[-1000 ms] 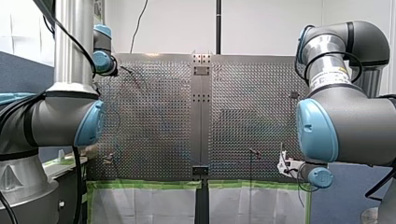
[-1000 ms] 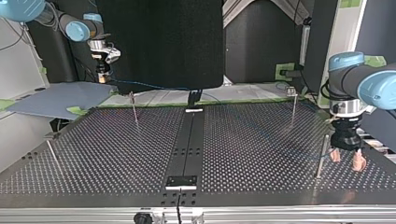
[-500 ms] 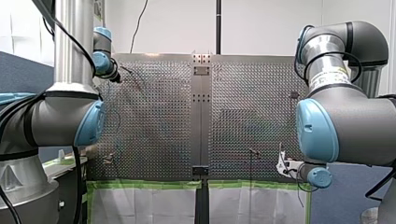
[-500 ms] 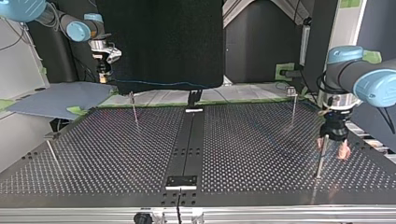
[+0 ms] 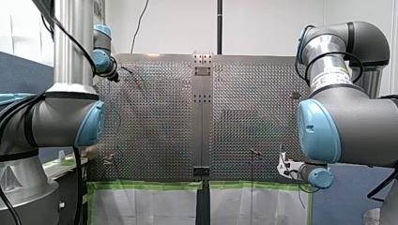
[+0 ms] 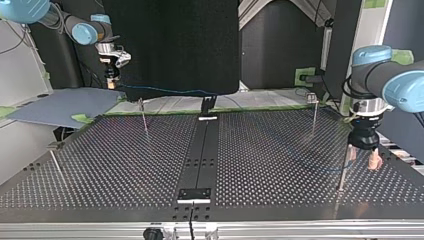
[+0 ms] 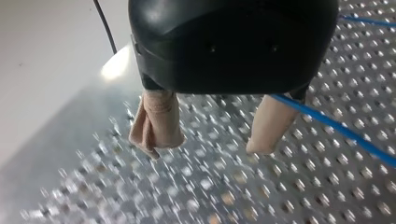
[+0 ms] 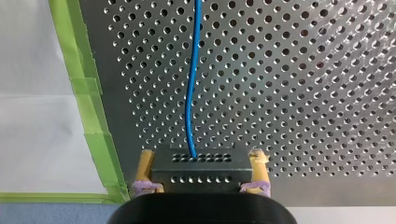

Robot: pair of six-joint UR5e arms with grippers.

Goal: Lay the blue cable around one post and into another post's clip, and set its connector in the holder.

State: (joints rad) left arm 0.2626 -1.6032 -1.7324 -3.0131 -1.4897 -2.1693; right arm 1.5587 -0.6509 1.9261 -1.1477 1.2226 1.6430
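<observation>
In the right wrist view my right gripper is shut on the black connector block. The blue cable runs out of the block over the perforated plate. The top view shows this gripper held above the table's far left corner, the cable trailing from it. My left gripper hangs open with beige pads at that view's right, close to a thin post. In the left wrist view the cable passes beside one finger, outside the open gripper.
More thin posts stand at the top view's far left, far right and near left. A black centre strip carries a small holder at its near end. Green tape edges the plate.
My left gripper, open throughout, shifted away and toward the top view's left by the post, then back a little to the right. My right gripper kept its hold and barely moved.
</observation>
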